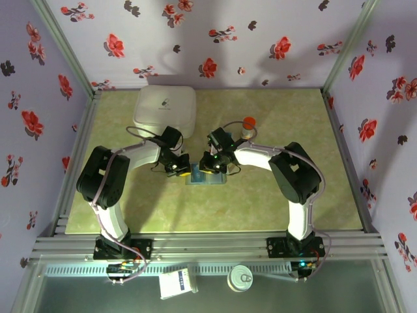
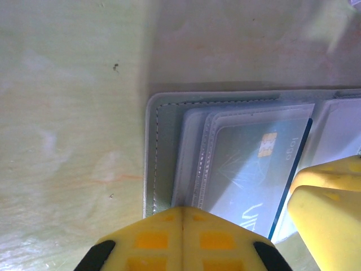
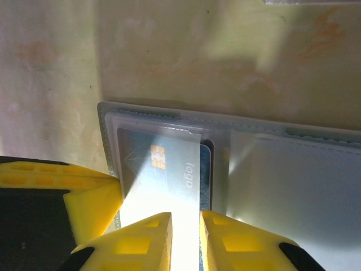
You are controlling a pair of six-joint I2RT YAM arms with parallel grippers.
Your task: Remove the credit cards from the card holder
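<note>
The card holder (image 1: 205, 177) lies open on the table (image 1: 273, 202) between our arms; our left gripper (image 2: 180, 228), fingers together, seems to pin its outer edge, while our right gripper (image 3: 185, 231) is closing on a card (image 3: 169, 169) sticking partly out of its clear pocket. If that pin slips, the holder may drag along with the card; so thin a pinch could also lose the card.

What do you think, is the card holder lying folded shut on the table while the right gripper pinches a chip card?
Not folded shut: the card holder lies open on the table, as the right wrist view shows. The right gripper is still closing on a chip card.
</note>
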